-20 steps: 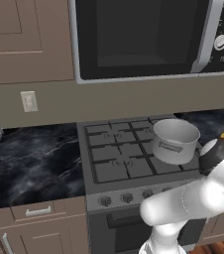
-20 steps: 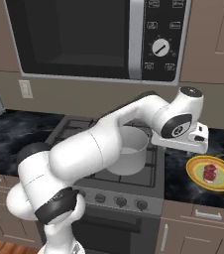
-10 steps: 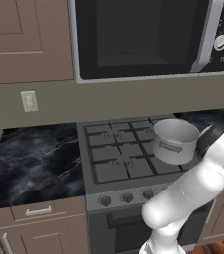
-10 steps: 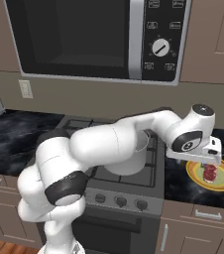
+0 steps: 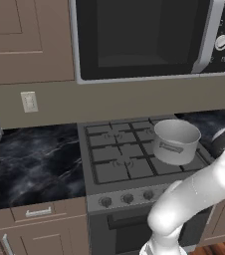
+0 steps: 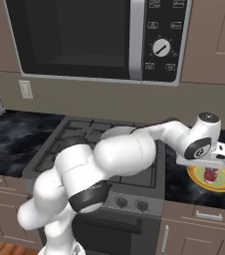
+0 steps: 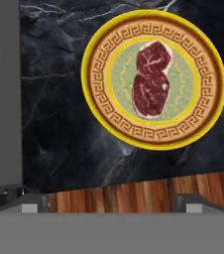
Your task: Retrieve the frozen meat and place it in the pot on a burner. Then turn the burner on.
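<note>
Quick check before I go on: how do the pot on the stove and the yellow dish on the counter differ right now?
The pot is plain grey metal, tall-walled, and looks empty; the yellow dish is shallow, patterned in brown and green, and holds the meat. The pot sits on a grate of the stove; the dish lies on the black counter to the stove's right, under the open gripper. Both are round.

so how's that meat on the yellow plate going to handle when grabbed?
The meat lies flat as a thick slab on the plate, so probably stiff, not floppy. It looks raw, so it may slip between the open gripper's fingers. Its flatness suggests it won't roll.
</note>
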Robot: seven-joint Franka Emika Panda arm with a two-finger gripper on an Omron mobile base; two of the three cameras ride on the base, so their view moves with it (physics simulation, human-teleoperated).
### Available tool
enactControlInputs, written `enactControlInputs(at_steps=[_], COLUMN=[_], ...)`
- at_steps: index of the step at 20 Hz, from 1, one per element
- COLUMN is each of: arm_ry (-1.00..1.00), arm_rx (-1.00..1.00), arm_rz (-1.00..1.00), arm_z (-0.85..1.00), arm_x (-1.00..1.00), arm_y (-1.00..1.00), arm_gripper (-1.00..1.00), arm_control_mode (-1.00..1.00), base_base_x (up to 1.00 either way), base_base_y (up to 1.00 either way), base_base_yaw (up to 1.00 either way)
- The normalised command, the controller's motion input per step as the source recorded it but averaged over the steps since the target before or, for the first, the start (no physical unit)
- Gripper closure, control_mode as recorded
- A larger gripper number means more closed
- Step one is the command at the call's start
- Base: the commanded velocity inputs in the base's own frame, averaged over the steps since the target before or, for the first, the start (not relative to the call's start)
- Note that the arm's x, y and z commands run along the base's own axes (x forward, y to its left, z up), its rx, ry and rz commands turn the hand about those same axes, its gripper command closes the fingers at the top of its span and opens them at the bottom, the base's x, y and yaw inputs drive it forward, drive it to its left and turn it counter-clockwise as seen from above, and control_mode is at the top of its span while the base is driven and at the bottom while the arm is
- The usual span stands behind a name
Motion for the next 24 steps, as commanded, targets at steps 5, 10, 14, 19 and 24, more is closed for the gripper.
enactControlInputs(at_steps=[5,10,14,19,24], arm_ry=[0.12,0.04,0.00,0.00,-0.02], arm_rx=[0.11,0.05,0.01,0.01,0.00], arm_rz=[0.00,0.00,0.02,0.04,0.05], arm_z=[0.00,0.00,-0.05,-0.25,-0.31], arm_x=[0.27,0.12,0.11,0.14,0.07], arm_y=[-0.53,-0.28,-0.02,-0.07,-0.09], arm_gripper=[-1.00,-1.00,-1.00,-1.00,-1.00], arm_control_mode=[-1.00,-1.00,-1.00,-1.00,-1.00], base_base_x=[0.00,0.00,0.00,0.00,0.00], base_base_y=[0.00,0.00,0.00,0.00,0.00], base_base_yaw=[0.00,0.00,0.00,0.00,0.00])
